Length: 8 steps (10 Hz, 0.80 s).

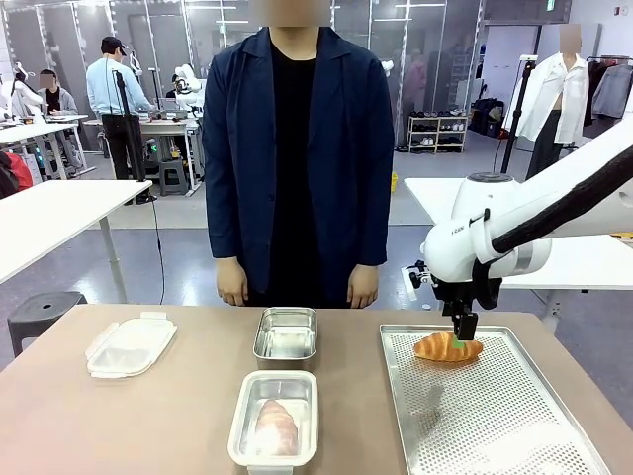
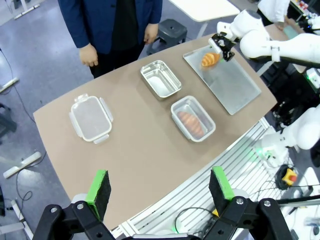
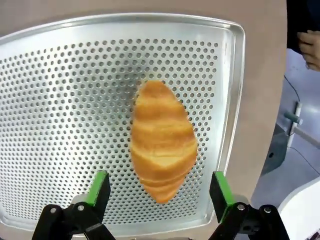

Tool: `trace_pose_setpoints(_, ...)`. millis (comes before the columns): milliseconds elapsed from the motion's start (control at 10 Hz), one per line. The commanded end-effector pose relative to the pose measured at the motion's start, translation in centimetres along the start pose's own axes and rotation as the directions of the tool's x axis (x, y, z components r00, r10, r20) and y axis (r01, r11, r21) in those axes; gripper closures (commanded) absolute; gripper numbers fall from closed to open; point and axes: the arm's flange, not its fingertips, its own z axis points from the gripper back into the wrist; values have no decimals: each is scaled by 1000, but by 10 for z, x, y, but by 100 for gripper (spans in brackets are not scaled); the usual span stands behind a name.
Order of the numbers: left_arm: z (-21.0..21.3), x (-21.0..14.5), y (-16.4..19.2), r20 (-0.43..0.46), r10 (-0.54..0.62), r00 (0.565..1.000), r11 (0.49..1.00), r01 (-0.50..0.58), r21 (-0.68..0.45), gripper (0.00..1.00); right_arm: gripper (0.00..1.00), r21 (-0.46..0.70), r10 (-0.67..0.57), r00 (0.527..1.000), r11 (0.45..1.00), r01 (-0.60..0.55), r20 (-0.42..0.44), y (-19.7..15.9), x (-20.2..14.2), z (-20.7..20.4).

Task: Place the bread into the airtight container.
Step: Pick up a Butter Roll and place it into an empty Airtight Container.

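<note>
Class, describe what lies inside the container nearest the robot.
One bread roll lies inside the near container, with a lid over it. The floor directly beneath the roll is covered.

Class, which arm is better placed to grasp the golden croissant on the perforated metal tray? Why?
Right. The right end effector, open, hovers over the golden croissant on the perforated metal tray; the left end effector hangs high, far off.

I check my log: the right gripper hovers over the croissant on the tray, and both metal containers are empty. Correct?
Not both: the front view shows the near container already holding a bread; only the far container is empty. The rest is right.
</note>
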Motion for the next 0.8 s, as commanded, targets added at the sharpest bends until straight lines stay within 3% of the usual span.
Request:
trace_pose_setpoints(0,1,0,-1,-1,-24,1000,1000,24,-15,0,0,-6,27,999,1000,-28,-20,-14,-3,-13)
trace_pose_setpoints(700,1,0,-1,-1,-24,1000,1000,24,-15,0,0,101,-5,1000,995,4,1,-31,-6,-58)
